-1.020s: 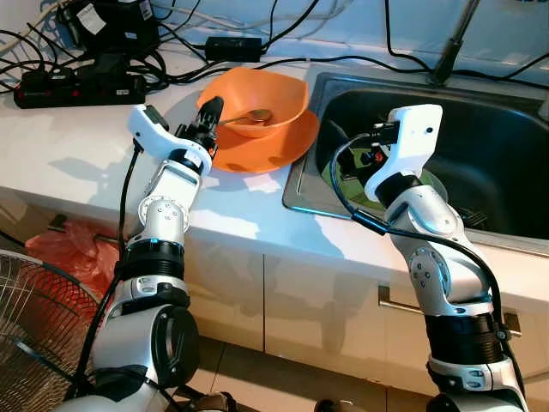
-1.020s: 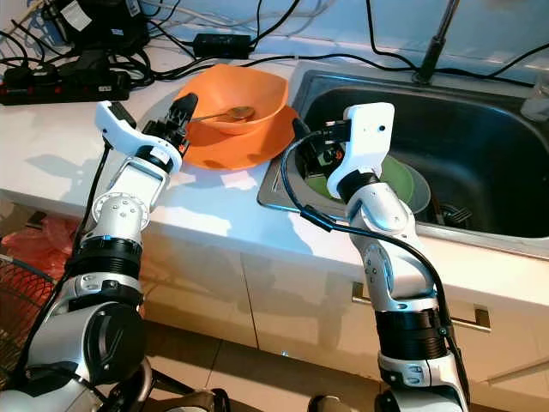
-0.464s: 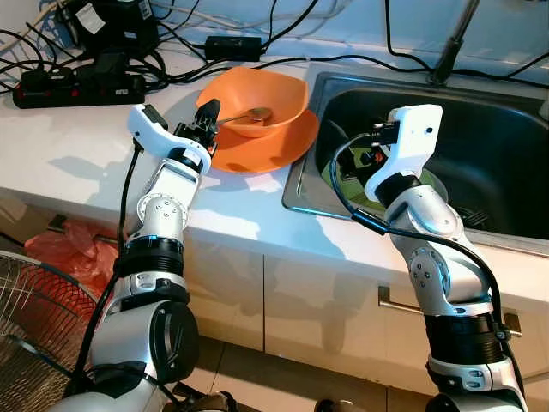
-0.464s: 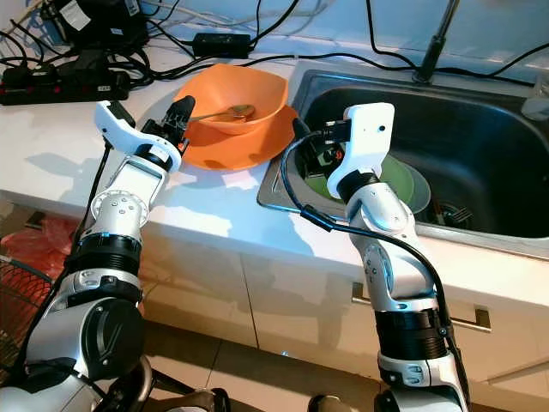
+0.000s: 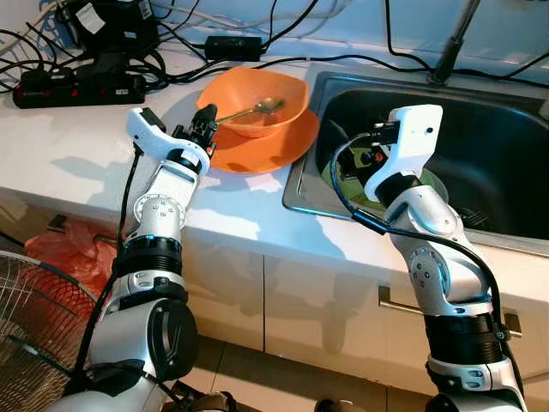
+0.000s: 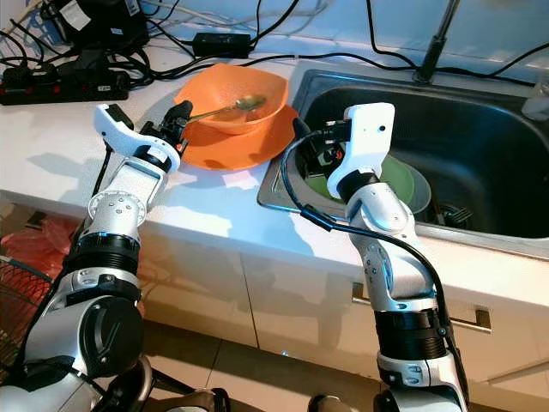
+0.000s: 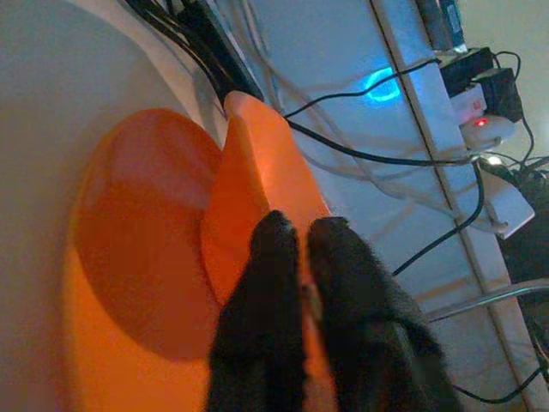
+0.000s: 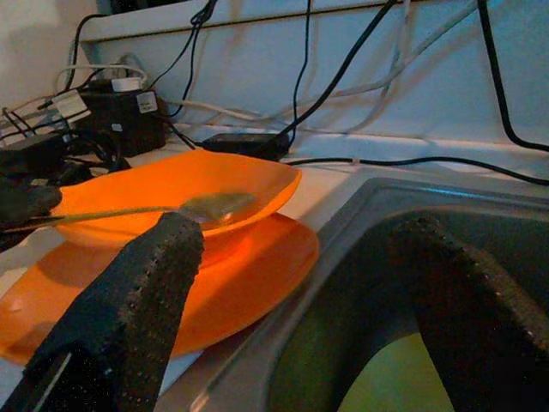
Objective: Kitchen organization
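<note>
Since a second ago I see the spoon (image 5: 257, 109) lifted above the orange bowl (image 5: 266, 86), which sits on its orange plate (image 5: 274, 146) beside the sink (image 5: 480, 112). Left gripper (image 5: 204, 120) pinches its handle; right gripper (image 8: 292, 300) hangs spread at the sink's edge.

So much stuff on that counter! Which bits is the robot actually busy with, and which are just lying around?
Part of the job:
- spoon, held by the left gripper
- orange bowl
- orange plate under the bowl
- sink, with the open right gripper over it
- green plate in the sink

Just lying about:
- power strip
- black cables
- fan
</note>
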You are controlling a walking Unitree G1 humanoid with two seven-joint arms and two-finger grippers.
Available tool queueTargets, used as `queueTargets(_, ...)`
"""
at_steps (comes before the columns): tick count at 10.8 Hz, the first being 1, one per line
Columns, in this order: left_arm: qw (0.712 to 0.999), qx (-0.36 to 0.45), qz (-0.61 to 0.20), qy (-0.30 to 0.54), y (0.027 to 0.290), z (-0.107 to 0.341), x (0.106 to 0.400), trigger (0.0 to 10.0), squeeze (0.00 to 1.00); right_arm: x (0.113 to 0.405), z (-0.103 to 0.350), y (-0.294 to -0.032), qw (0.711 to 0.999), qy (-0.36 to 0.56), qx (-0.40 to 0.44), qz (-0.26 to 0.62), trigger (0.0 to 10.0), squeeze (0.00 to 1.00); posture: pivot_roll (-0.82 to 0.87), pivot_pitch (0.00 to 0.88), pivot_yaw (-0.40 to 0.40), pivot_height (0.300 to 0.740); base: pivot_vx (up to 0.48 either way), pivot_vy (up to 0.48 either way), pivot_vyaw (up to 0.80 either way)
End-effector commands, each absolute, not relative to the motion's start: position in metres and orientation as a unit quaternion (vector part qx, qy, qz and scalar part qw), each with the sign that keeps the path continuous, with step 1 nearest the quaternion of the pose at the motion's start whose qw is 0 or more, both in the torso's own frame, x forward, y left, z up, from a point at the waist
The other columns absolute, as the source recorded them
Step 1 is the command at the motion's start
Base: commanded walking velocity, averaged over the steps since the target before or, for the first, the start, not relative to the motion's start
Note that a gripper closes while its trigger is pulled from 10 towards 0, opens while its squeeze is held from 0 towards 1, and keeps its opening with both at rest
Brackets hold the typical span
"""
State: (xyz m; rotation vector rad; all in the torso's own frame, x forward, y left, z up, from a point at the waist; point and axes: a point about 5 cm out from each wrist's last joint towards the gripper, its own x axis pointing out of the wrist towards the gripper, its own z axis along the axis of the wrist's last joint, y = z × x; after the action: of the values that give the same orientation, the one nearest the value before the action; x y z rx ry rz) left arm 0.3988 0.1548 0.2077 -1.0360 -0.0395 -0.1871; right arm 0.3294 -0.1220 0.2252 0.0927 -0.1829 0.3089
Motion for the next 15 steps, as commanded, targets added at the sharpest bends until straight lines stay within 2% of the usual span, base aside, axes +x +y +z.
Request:
queueTargets(1,0.862,-0.497,-0.096,-0.019,0.152,0.215,0.401,0.0,0.00,0.330,0.228,-0.124,0.984,-0.091,0.048,0.147,10.0,0.00,-0.07,0.111,0.038,0.740,0.000,0.000,0.00)
queueTargets(6,0.855,-0.509,-0.097,-0.025,0.155,0.221,0.402,0.0,0.00,0.331,0.227,-0.124,0.984,-0.091,0.048,0.147,10.0,0.00,-0.07,0.106,0.034,0.740,0.000,0.000,0.00)
queueTargets(9,0.851,-0.512,-0.104,-0.060,0.161,0.237,0.401,0.0,0.00,0.333,0.227,-0.124,0.984,-0.092,0.048,0.146,10.0,0.00,-0.06,0.104,0.031,0.740,0.000,0.000,0.00)
queueTargets(12,0.848,-0.504,-0.143,-0.083,0.151,0.261,0.397,0.0,0.00,0.334,0.227,-0.122,0.984,-0.094,0.052,0.146,10.0,0.00,-0.05,0.098,0.040,0.740,0.000,0.000,0.00)
queueTargets(14,0.840,-0.509,-0.174,-0.070,0.137,0.261,0.393,0.0,0.00,0.335,0.225,-0.121,0.983,-0.093,0.081,0.138,10.0,0.00,-0.05,0.097,0.052,0.740,0.000,0.000,0.00)
queueTargets(15,0.832,-0.514,-0.203,-0.050,0.121,0.254,0.389,0.0,0.00,0.337,0.223,-0.125,0.976,-0.087,0.164,0.115,10.0,0.64,-0.04,0.096,0.062,0.740,0.000,0.000,0.00)
